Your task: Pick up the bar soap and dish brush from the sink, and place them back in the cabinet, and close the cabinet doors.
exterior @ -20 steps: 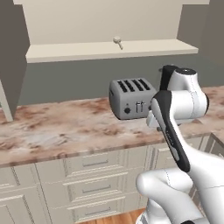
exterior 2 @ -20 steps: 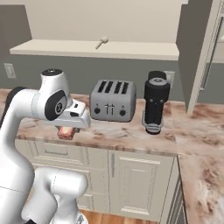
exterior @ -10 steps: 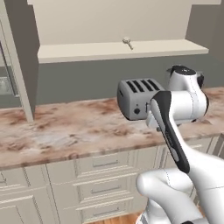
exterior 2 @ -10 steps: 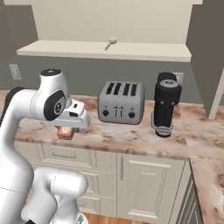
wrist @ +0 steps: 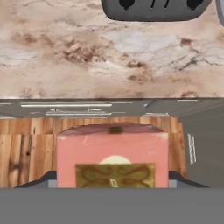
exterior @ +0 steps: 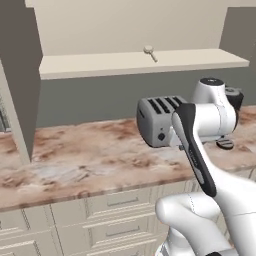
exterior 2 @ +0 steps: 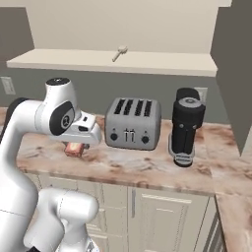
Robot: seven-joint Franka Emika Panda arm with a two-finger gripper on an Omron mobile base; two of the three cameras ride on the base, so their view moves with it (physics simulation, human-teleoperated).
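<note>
The tool (exterior 2: 75,147) is clamped, jaws fairly wide, on the bar soap (wrist: 112,154), held just in front of the marbled tabletop (exterior 2: 147,165) left of the toaster (exterior 2: 133,122). The dish brush (exterior: 150,52) apparently lies on the cabinet (exterior: 125,62) shelf above.

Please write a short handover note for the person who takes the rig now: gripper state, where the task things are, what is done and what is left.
Gripper: shut on the bar soap, held just in front of the marble counter, left of the toaster.
Dish brush: already lying on the cabinet shelf.
Done: brush put away, soap picked up.
Left: lift the soap onto the shelf, release it, then close the cabinet doors.
</note>
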